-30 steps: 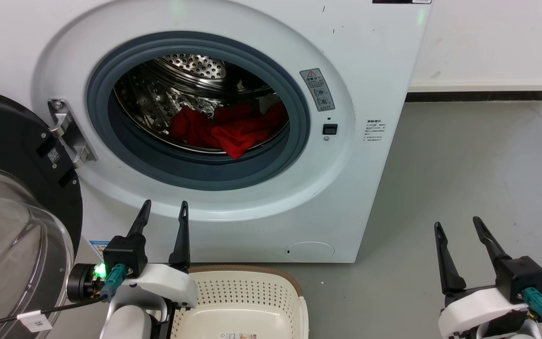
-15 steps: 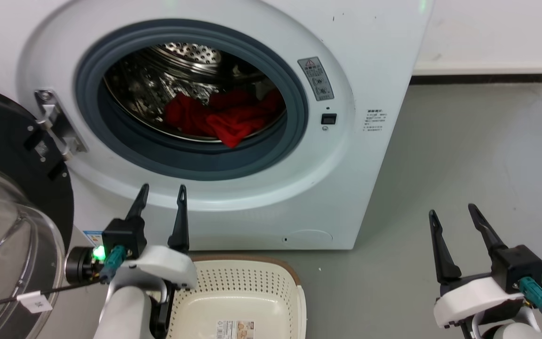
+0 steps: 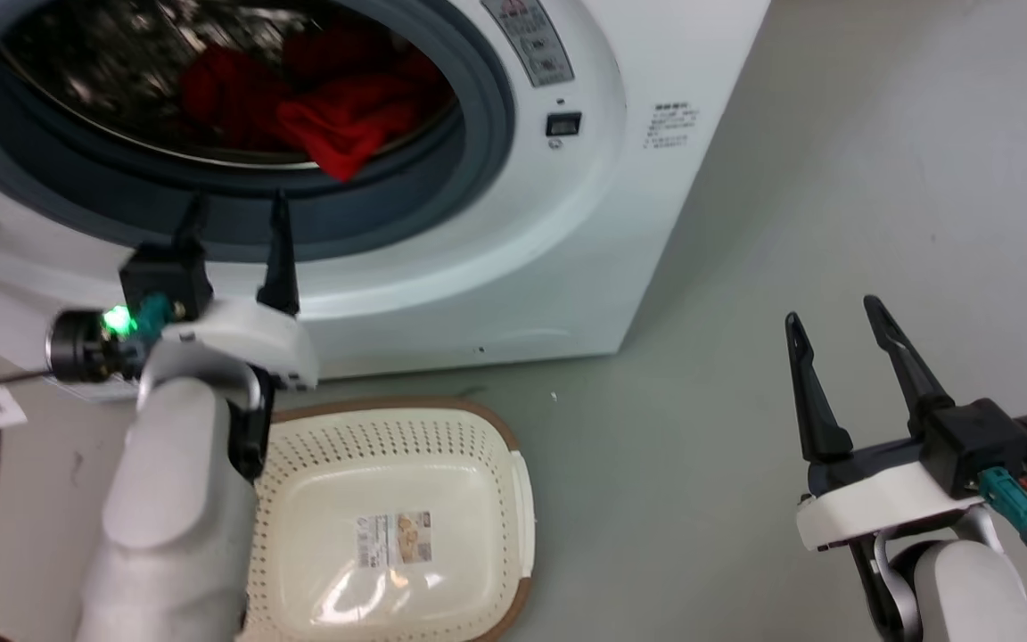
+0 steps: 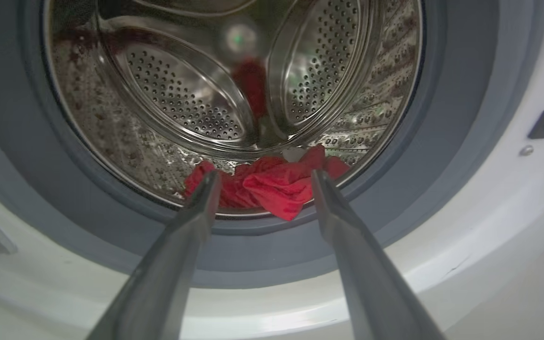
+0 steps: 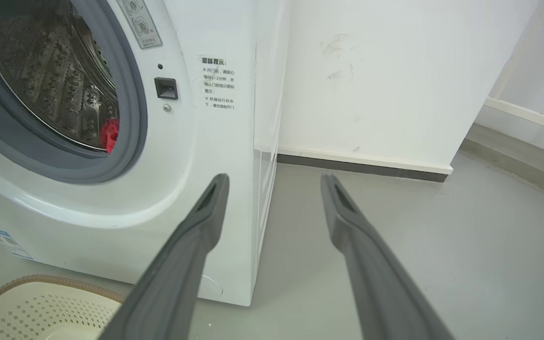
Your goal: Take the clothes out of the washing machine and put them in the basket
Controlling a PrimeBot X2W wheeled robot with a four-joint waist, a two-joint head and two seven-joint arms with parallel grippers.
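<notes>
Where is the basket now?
In the head view, the basket sits on the floor at lower centre-left, before the washing machine, beside the left forearm.

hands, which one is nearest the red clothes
The left hand: its fingers point at the clothes in the drum. The right hand hangs over floor.

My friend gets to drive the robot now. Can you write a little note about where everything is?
Left gripper: open, empty, in front of the washing machine opening, aimed at the clothes.
Right gripper: open, empty, over the floor to the machine's right.
Clothes: red heap at the drum's front edge.
Basket: on the floor before the machine, no clothes inside.
Done: nothing taken out yet.
Left: grab the clothes and drop them in the basket.
</notes>
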